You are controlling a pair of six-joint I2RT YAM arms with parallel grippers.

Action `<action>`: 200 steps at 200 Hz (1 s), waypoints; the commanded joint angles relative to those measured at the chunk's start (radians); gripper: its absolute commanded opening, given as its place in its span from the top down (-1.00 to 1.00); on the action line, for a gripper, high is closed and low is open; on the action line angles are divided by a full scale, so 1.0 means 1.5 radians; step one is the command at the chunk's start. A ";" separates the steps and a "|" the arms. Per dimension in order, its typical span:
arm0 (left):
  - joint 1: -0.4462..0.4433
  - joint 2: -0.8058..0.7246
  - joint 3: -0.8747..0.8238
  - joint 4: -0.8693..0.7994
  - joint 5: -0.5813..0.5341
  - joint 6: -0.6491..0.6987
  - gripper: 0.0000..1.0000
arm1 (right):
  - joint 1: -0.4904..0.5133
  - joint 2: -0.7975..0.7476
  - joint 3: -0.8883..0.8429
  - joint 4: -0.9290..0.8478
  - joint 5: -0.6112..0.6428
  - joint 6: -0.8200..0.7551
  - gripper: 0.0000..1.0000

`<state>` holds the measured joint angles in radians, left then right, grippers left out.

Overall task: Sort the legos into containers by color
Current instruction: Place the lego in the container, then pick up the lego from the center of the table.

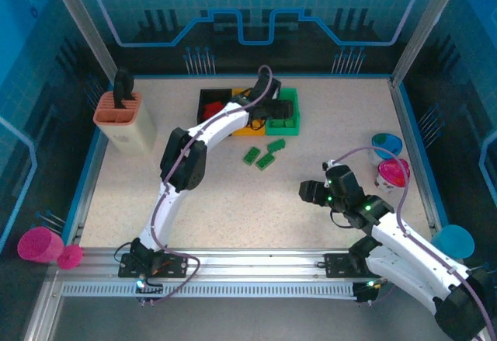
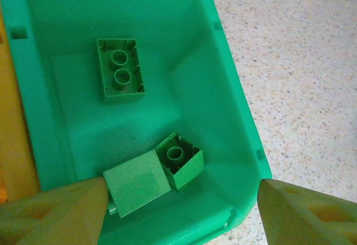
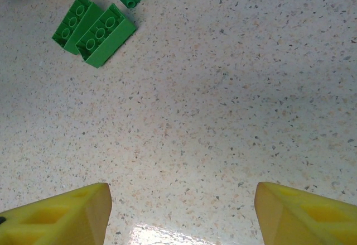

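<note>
While three green legos (image 2: 120,69) lie inside the green bin (image 2: 212,89), three more loose legos (image 1: 266,158) sit on the desk (image 3: 223,116) just in front of it. Left gripper (image 2: 183,211) hangs over the green bin, jaws wide, empty. Right gripper (image 3: 183,200) sits well apart from the bin, near-right of it, jaws wide over bare desk.

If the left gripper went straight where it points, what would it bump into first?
Probably the two green legos lying together in the green bin, just ahead of the open left gripper; otherwise the bin's floor. Depth is hard to judge.
</note>
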<state>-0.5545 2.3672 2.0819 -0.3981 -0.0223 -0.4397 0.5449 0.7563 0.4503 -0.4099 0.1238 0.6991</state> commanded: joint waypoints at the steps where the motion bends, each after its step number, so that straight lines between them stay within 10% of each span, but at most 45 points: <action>1: 0.010 -0.027 -0.045 -0.041 -0.013 -0.014 -0.44 | 0.013 0.008 -0.006 0.006 0.010 0.010 -0.40; 109: 0.005 -0.365 -0.446 0.135 0.037 0.031 -0.46 | 0.024 0.079 0.051 0.004 0.024 -0.027 -0.41; 200: 0.004 -0.349 -0.550 0.064 -0.028 0.071 -0.29 | 0.054 0.106 0.047 0.030 0.033 -0.010 -0.41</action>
<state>-0.5488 1.8034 1.2289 -0.2527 -0.0303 -0.3626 0.6025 0.9169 0.5034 -0.3794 0.1505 0.6735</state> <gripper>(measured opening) 0.657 0.705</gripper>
